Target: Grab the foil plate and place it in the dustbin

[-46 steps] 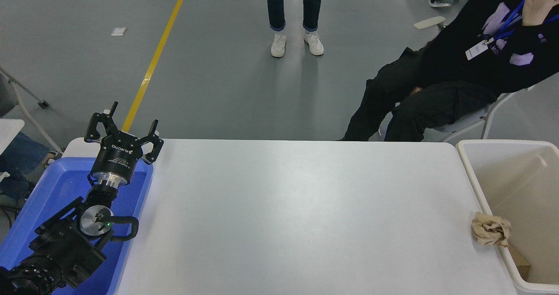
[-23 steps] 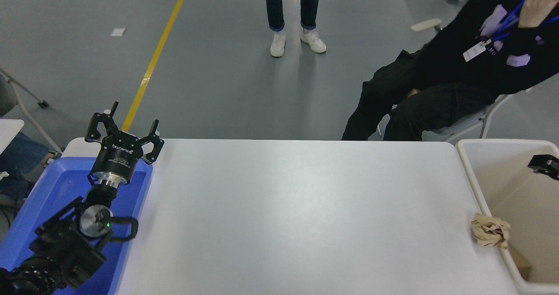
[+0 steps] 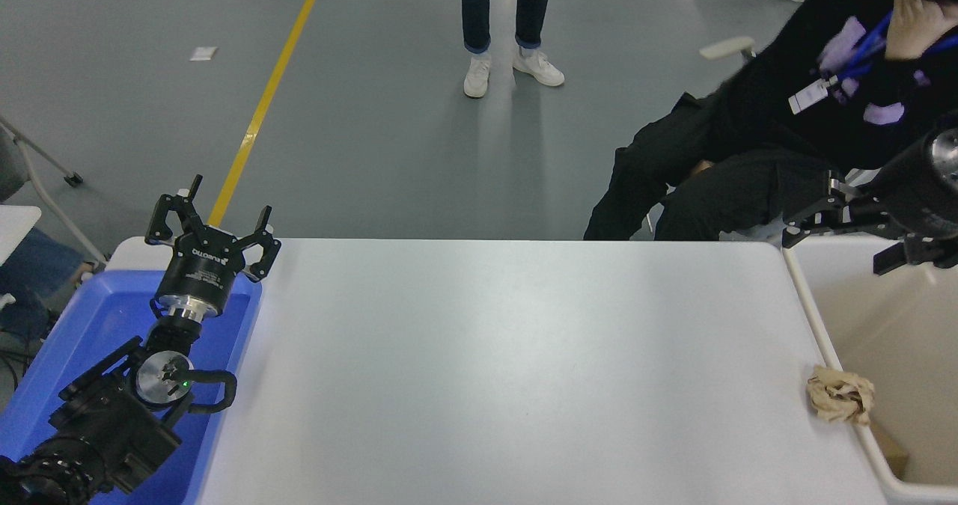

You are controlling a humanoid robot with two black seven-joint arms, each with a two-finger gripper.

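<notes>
Hovering my right tool [image 3: 838, 224] over the dustbin [image 3: 804, 295] far rim, fingers spread, holding nothing. Foil plate not visible, possibly inside the bin already. Left tool [image 3: 212, 217] parked, spread apart, over blue tub [image 3: 45, 355].

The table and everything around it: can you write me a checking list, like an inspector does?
Surface: white table, mostly bare.
Job's things: no foil plate seen; cream dustbin at the table's right end.
Clutter: crumpled brown paper wad on the bin's rim; blue tub at the left end.
Grippers: left gripper open, parked over the tub; right gripper open, empty, above the bin's far rim.
Cables: one black cable looping beside the left arm.
Surroundings: grey floor with a yellow line; one person standing, another seated beyond the table.
</notes>
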